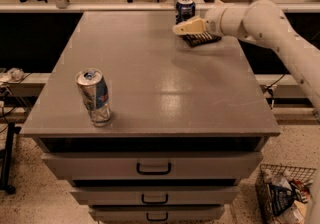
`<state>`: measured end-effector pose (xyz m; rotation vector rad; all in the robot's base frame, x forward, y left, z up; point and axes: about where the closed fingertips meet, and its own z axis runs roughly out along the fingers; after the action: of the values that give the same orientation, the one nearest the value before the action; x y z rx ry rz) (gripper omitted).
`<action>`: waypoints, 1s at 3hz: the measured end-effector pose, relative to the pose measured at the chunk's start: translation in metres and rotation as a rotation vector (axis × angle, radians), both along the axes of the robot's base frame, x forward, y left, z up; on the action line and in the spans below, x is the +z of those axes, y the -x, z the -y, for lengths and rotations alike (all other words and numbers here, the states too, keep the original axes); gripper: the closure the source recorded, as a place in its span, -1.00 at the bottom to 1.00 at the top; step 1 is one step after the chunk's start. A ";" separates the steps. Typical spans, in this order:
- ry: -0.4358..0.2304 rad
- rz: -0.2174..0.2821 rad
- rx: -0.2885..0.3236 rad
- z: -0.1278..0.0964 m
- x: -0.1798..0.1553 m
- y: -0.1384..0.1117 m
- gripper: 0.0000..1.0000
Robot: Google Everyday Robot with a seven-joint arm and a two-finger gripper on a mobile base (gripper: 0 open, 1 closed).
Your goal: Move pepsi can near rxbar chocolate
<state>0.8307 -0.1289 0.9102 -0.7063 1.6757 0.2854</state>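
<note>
Gripper (181,28) sits over the table (150,113) at roughly 1 o'clock on the top, tip pointing toward 9 o'clock. The arm (260,20) comes in from the 3 o'clock side. Can't tell if the gripper is apart or together. It isn't around anything.

pepsi can (185,9) is upright at the far edge, about 1 o'clock, just beyond the gripper at its 12 o'clock. Can't tell whether they touch.

rxbar chocolate (204,39) lies flat just at 4 o'clock from the gripper, partly covered by it. The can is near the bar, at its 11 o'clock, with the gripper between them in view.

Dented silver can (94,97) stands at 8 o'clock near the front-left corner, well apart from the rest. Drawers (152,165) are below the top. A wire basket (285,190) is on the floor at 4 o'clock.
</note>
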 end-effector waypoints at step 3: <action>0.122 0.138 0.134 0.100 0.048 0.145 -1.00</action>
<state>0.6858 -0.2294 0.9582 -0.9109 1.5266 0.2246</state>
